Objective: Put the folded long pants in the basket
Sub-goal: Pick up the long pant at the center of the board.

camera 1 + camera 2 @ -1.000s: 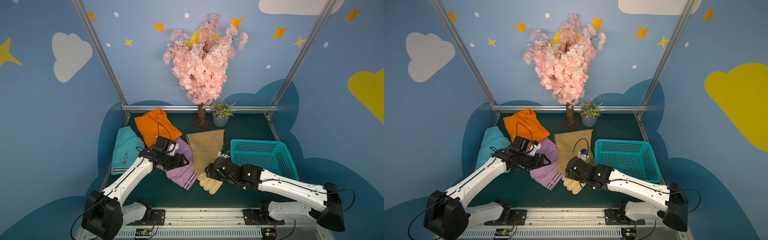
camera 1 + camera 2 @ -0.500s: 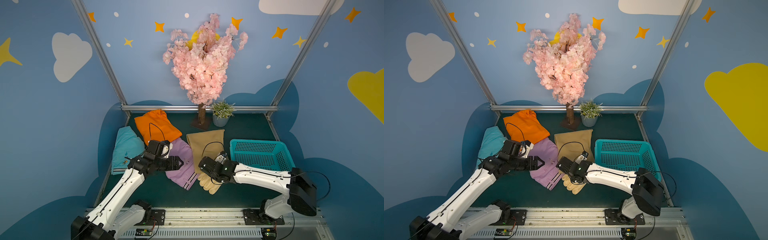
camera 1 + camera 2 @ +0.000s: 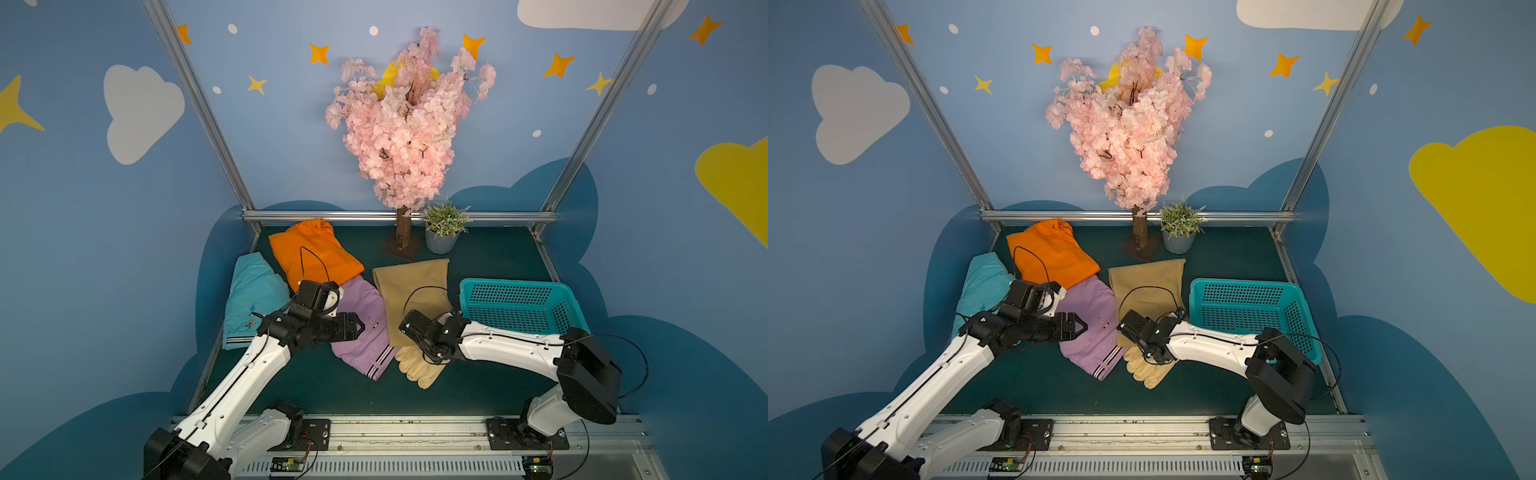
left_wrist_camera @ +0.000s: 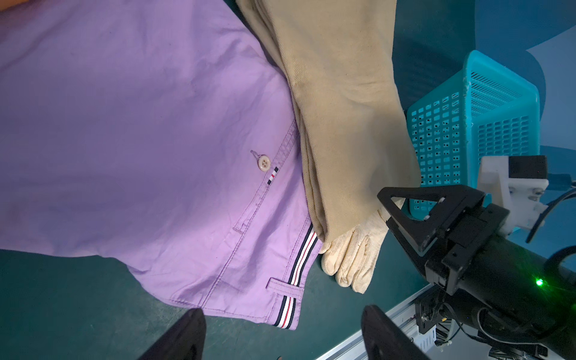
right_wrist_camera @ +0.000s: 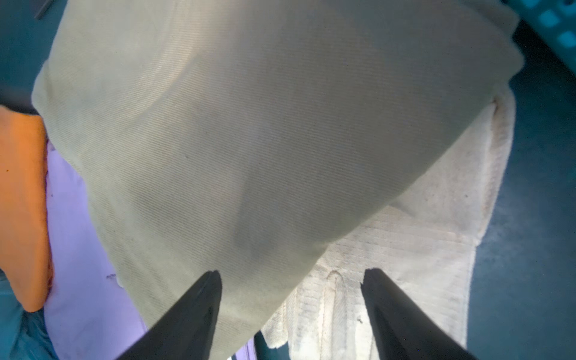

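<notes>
In both top views: basket at right on the bench, only bare mesh showing inside. Outside it, tan pants just beside, then lilac pants, orange pants, turquoise pants. Pot holding a green plant.

Left wrist: left gripper jaws spread, gripping nothing, by the lilac hem.

Right wrist: right gripper jaws released over the tan pants' edge and glove.
</notes>
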`<state>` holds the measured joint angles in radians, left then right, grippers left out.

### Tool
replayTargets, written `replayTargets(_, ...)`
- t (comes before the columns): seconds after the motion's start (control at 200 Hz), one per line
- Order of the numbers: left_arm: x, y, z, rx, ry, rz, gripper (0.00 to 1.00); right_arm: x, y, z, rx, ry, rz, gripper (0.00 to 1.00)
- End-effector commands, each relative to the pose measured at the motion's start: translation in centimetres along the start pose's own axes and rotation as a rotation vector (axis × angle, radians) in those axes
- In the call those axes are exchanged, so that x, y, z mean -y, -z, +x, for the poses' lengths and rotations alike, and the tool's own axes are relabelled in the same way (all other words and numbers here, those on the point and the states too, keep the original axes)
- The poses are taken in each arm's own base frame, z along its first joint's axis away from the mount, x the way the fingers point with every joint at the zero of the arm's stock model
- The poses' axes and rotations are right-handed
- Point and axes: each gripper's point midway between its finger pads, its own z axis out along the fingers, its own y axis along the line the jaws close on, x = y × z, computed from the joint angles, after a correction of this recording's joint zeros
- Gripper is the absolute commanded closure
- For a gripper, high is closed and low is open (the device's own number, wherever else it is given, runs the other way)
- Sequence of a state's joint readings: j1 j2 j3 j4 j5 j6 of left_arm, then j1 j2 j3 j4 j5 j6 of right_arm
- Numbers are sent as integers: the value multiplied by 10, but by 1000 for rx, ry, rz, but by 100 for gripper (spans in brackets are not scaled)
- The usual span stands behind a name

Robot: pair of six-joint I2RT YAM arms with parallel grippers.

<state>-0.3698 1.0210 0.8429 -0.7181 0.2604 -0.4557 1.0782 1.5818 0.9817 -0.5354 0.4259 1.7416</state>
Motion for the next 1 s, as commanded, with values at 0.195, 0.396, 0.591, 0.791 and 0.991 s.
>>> replayTargets(0.195, 3, -5, 8, -47, 10, 21, 18, 4, -24, 12, -40, -138, -69, 21)
replayTargets(0.396, 0, -4, 7, -46, 11, 5, 18, 3, -27, 5, -6, -181, -93, 27)
replayTargets(0.591, -1, -6, 8, -52, 14, 1, 18, 3, -33, 1, 0, -215, -98, 31)
replayTargets(0.791, -2, -6, 8, -53, 17, -3, 18, 5, -43, 9, -38, -251, -117, 33)
replayTargets(0.991, -4, -7, 8, -54, 16, -13, 18, 11, -51, 5, -14, -258, -121, 38)
